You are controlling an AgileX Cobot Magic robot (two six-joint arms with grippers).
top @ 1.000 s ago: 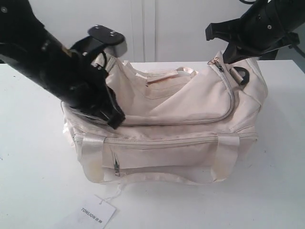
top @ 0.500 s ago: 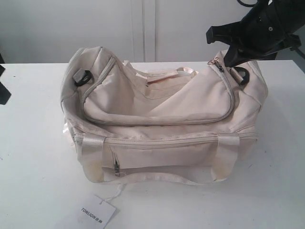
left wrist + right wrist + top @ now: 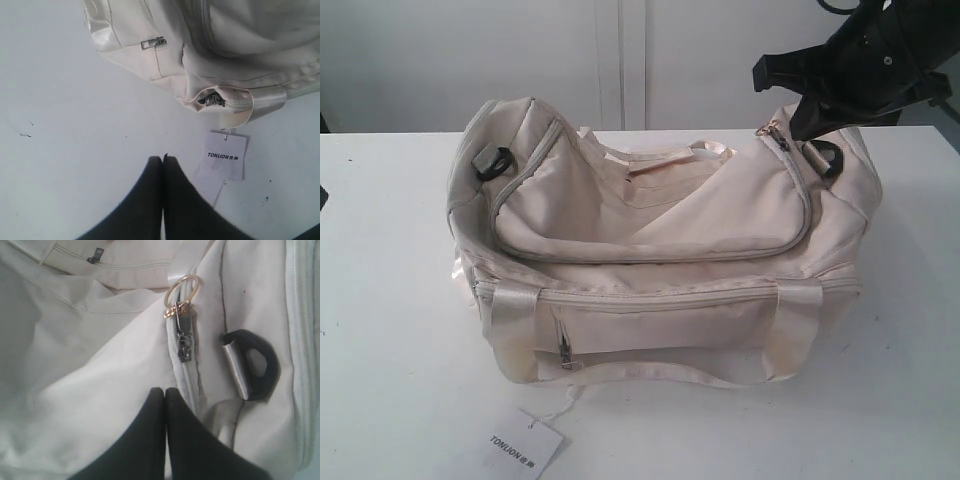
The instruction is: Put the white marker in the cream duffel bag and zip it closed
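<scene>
At left, the left gripper (image 3: 163, 159), black fingers pressed together and empty, hangs over the white table (image 3: 380, 350) near a white paper hang tag (image 3: 223, 155). At centre, the large cream fabric duffel bag (image 3: 660, 220) sits on the table, its curved top zip drawn round to the right end. There the right gripper (image 3: 165, 390), likewise closed on nothing, hovers just beside the metal zip slider (image 3: 184, 342) and its gold ring (image 3: 182, 290). The slim white marker is out of sight.

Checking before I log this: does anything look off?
Nothing spilled or torn. The cream fabric duffel bag sags inward on top, creased, and its white paper hang tag trails on the white table in front.
</scene>
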